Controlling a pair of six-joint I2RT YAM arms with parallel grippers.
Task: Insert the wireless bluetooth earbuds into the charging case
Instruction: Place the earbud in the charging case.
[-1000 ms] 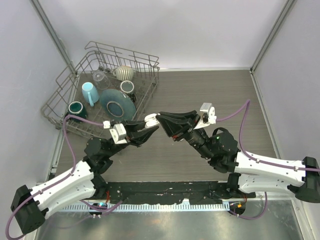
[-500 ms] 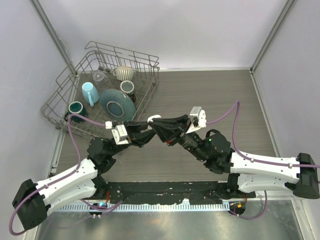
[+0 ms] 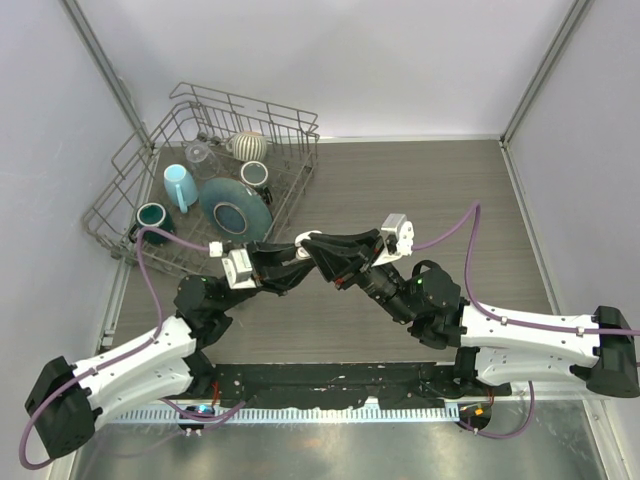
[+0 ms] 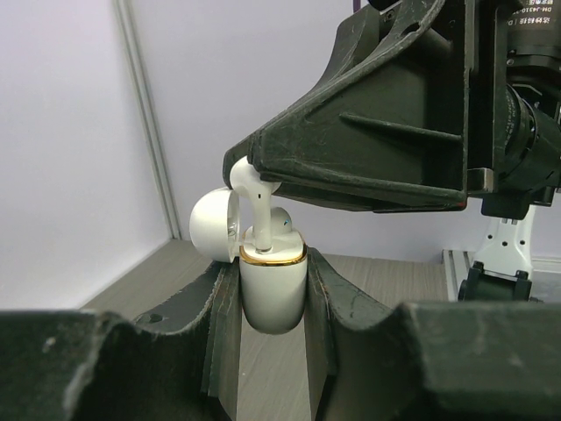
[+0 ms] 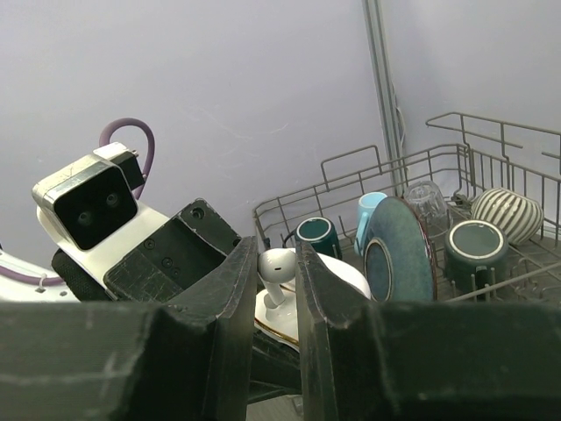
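My left gripper (image 4: 272,263) is shut on the charging case (image 4: 273,294), a white case with a gold rim. It is held upright with its lid (image 4: 213,226) swung open to the left. One of the wireless bluetooth earbuds (image 4: 281,224) sits in the case. My right gripper (image 5: 276,250) is shut on a second white earbud (image 5: 279,266), whose stem points down into the case's open top (image 5: 273,320). In the top view both grippers meet above the table's middle, the left gripper (image 3: 296,266) under the right gripper (image 3: 318,247).
A wire dish rack (image 3: 130,195) stands at the back left. It holds a blue plate (image 3: 235,210), a light blue cup (image 3: 180,186), a dark green cup (image 3: 152,217), a striped bowl (image 3: 250,146) and a glass. The right arm's purple cable (image 3: 460,222) loops above the table.
My right gripper has moved left and closed in on the left gripper, bringing the earbud over the open case. The left gripper has held the case nearly still.
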